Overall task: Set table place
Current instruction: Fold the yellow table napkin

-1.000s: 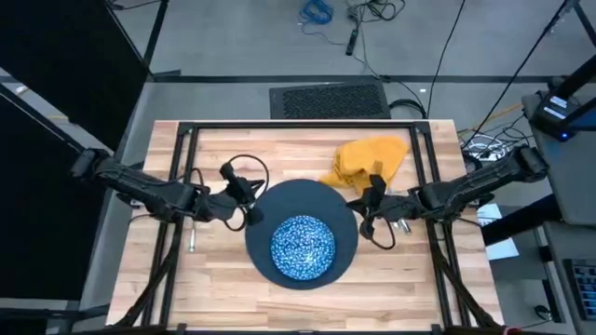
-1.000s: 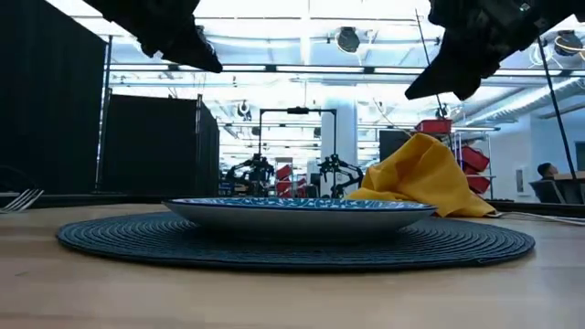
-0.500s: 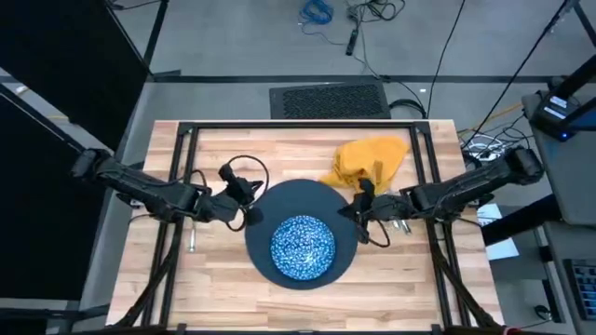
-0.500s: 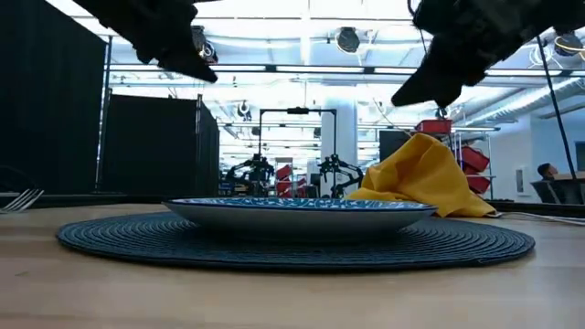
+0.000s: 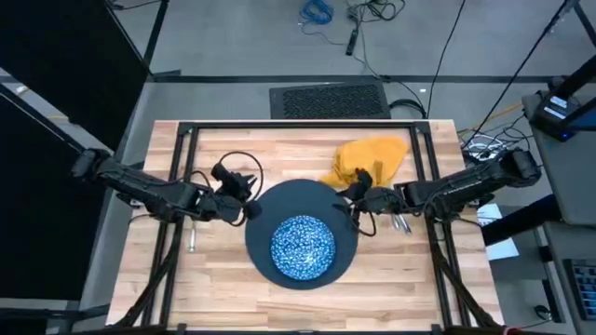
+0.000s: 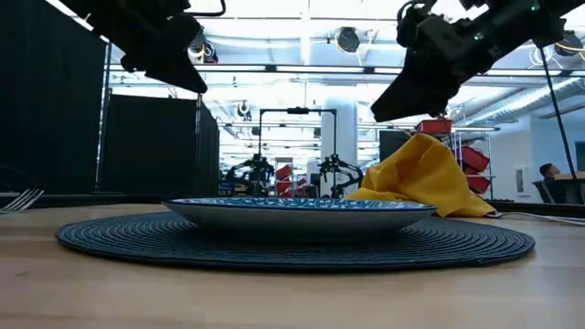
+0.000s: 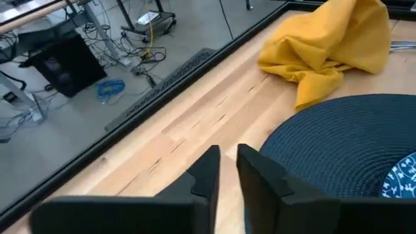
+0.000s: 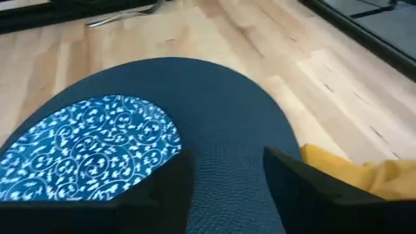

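A large dark blue-grey round placemat (image 5: pixel 321 200) lies on the table (image 5: pixel 223 279), and a blue-and-white speckled dish (image 5: pixel 303 247) rests on its middle. The mustard-yellow napkin (image 5: pixel 368 160) lies crumpled beyond the placemat's far right rim. A fork (image 5: pixel 191 244) lies near the left edge, and other silver cutlery (image 5: pixel 402 223) to the placemat's right. My left gripper (image 5: pixel 250 209) hovers shut above the placemat's left rim. My right gripper (image 5: pixel 350 197) hovers open above the placemat's far right rim, beside the napkin, with nothing between its fingers (image 8: pixel 172 185).
A black metal frame (image 5: pixel 298 127) runs around the tabletop. Bare wood lies near the placemat's front and along the far left side (image 5: pixel 233 149). Cables and a floor grille (image 5: pixel 331 98) lie beyond the far edge.
My right gripper has gone toward the table's left edge, from beside the placemat's right rim to above it near the napkin. My left gripper has drawn back a little toward the left edge and sunk slightly. Placemat, dish and napkin have stayed put.
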